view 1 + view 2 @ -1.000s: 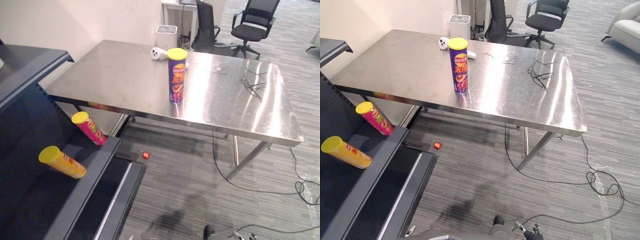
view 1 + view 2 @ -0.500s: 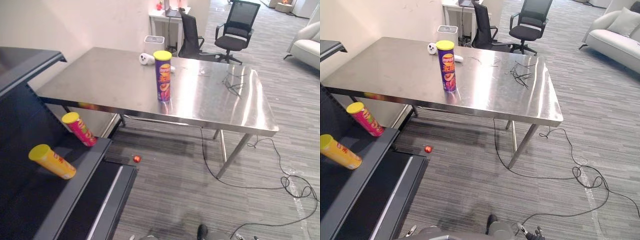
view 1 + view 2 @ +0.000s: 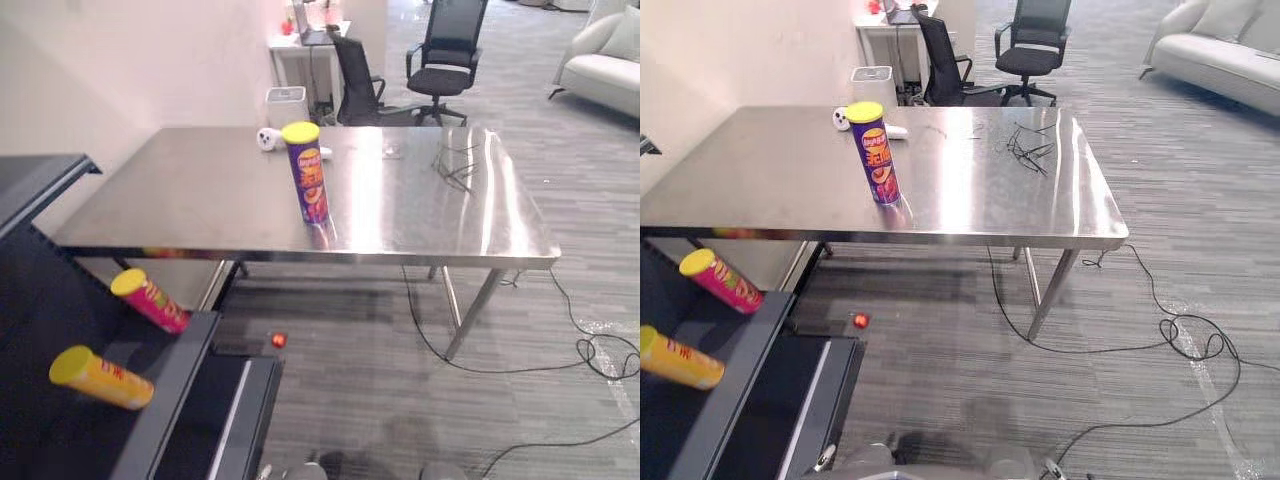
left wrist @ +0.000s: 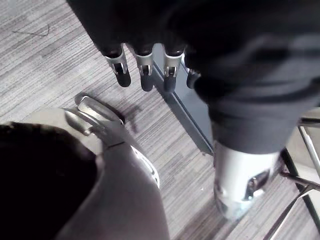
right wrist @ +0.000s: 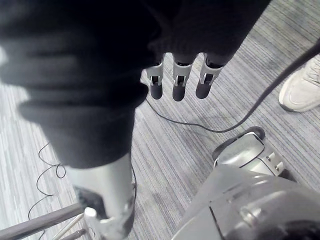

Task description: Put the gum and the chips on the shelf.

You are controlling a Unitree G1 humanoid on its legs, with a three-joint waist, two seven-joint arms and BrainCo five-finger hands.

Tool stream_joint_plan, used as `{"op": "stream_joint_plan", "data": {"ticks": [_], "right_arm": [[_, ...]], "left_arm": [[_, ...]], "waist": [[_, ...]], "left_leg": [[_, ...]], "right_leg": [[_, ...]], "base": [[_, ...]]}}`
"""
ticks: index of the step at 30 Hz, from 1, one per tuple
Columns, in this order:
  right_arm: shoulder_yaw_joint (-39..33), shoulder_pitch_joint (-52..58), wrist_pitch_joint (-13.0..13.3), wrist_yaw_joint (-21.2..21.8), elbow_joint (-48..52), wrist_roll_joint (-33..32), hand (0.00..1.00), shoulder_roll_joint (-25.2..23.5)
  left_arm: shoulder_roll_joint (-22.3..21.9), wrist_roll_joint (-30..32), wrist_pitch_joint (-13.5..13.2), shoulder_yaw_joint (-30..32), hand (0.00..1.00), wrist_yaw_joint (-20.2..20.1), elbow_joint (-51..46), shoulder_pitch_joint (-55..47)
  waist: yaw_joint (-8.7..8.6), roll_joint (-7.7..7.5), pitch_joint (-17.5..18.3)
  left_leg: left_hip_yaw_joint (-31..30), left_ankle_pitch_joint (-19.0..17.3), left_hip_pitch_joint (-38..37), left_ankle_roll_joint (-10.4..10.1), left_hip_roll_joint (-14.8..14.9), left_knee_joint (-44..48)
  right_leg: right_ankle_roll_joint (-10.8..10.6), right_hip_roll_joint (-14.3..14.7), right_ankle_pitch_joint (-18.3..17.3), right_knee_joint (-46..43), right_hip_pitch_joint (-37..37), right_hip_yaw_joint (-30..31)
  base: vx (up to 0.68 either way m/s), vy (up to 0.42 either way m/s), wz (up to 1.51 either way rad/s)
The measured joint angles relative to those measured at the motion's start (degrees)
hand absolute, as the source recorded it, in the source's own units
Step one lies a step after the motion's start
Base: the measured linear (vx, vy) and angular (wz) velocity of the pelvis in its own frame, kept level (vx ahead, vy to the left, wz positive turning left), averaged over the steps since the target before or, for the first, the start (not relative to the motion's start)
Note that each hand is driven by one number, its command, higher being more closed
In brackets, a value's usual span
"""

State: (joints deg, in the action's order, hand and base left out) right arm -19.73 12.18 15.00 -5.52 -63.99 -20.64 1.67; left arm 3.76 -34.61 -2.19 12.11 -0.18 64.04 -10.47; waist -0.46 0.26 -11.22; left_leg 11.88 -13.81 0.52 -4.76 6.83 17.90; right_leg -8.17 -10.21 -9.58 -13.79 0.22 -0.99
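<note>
A purple chips can [image 3: 308, 176] with a yellow lid stands upright near the middle of the steel table [image 3: 200, 200]. On the dark shelf [image 3: 185, 355] at the left stand a pink chips can [image 3: 150, 300] and a yellow chips can [image 3: 100, 377], both upright. A small red thing [image 3: 278, 340] lies on the floor under the table's front edge; I cannot tell what it is. My left hand [image 4: 145, 72] hangs over the floor by the shelf's base, fingers relaxed and holding nothing. My right hand [image 5: 179, 80] hangs over the carpet, also empty.
A small white object [image 3: 267, 139] and a tangle of black wire [image 3: 455, 165] lie at the table's far side. Office chairs [image 3: 445, 45], a white bin [image 3: 287, 105] and a sofa [image 3: 1215, 60] stand beyond. A person's shoe [image 5: 300, 92] is near my right hand.
The whole picture has shifted: the camera has moved, so the table looks farther and more of the room shows. The cans and the red thing have not moved.
</note>
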Motion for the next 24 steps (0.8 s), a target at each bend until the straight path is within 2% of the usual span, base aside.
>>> {"op": "stream_joint_plan", "data": {"ticks": [3,4,7,11,13,16,18,20,24], "right_arm": [[-0.2,-0.1,0.3,0.0,-0.4,0.4,0.00,0.0],[-0.2,-0.3,0.4,0.1,-1.0,0.5,0.00,0.0],[-0.2,-1.1,0.8,0.2,-2.3,0.5,0.00,-0.1],[2.0,-2.8,4.6,-0.5,-2.0,-0.4,0.00,-0.5],[2.8,-4.6,6.7,-1.9,-0.3,-1.0,0.00,-0.5],[5.3,-6.7,8.9,-5.0,9.7,-3.0,0.00,-0.4],[7.4,-8.5,9.1,-6.8,17.4,-2.9,0.00,0.0],[9.6,-10.7,8.7,-8.0,25.2,-2.8,0.00,0.1],[10.0,-11.7,6.6,-7.9,28.9,-2.7,0.00,0.1]], "left_arm": [[0.5,1.3,1.0,-0.3,0.00,-0.2,1.3,0.4],[1.0,2.2,1.2,-0.8,0.00,-0.2,1.6,0.7],[1.4,2.2,1.2,-1.3,0.00,-0.2,2.0,0.9],[2.8,2.4,1.1,-3.3,0.00,0.0,2.0,0.9],[2.9,2.1,0.9,-3.4,0.00,0.0,1.7,1.0],[2.8,1.9,-0.3,-3.4,0.00,0.0,0.6,1.1],[2.9,1.7,-0.7,-3.5,0.00,-0.1,-0.8,1.0],[3.2,1.6,-1.0,-3.6,0.00,-0.2,-2.2,0.9],[3.4,1.7,-0.9,-3.8,0.00,-0.6,-3.8,0.6]], "waist": [[-0.88,0.68,1.2],[-0.85,0.31,1.5],[-0.69,-0.16,1.7],[-0.20,-1.50,2.6],[0.65,-1.74,2.6],[2.19,-2.25,2.3],[2.94,-3.02,2.0],[4.41,-4.23,2.1],[5.51,-4.94,2.0]], "left_leg": [[0.3,-0.4,0.0,1.4,-2.7,0.2],[0.1,-0.4,-0.1,1.5,-3.7,-0.1],[-0.1,0.0,-0.6,2.2,-4.4,-1.5],[-2.1,1.0,1.5,3.6,-5.1,-2.7],[-3.2,1.3,3.5,4.1,-5.2,-2.7],[-4.7,2.5,6.3,4.7,-5.3,-2.9],[-4.9,3.3,6.8,4.8,-5.2,-4.0],[-4.9,4.7,7.6,4.8,-5.2,-5.8],[-5.2,5.5,8.4,4.4,-5.1,-6.5]], "right_leg": [[-1.8,-2.1,1.5,1.7,0.2,0.2],[-2.0,-2.9,1.7,2.0,0.0,0.2],[-0.9,-3.3,3.5,2.4,0.0,-0.3],[-0.3,-3.5,6.9,5.4,-0.8,-3.9],[-0.3,-3.6,8.5,7.0,-1.4,-5.6],[0.0,-3.4,11.5,9.1,-2.1,-7.9],[0.2,-3.4,12.6,10.3,-2.1,-8.9],[0.3,-3.4,13.6,11.2,-3.0,-9.5],[0.3,-3.2,13.8,12.0,-3.2,-9.6]], "base": [[0.20,0.184,-0.08],[0.22,0.165,-0.09],[0.14,0.096,-0.06],[0.06,0.052,0.09],[-0.01,0.046,0.26],[-0.07,0.035,0.32],[-0.10,0.009,0.22],[-0.13,-0.017,0.09],[-0.14,-0.043,0.02]]}}
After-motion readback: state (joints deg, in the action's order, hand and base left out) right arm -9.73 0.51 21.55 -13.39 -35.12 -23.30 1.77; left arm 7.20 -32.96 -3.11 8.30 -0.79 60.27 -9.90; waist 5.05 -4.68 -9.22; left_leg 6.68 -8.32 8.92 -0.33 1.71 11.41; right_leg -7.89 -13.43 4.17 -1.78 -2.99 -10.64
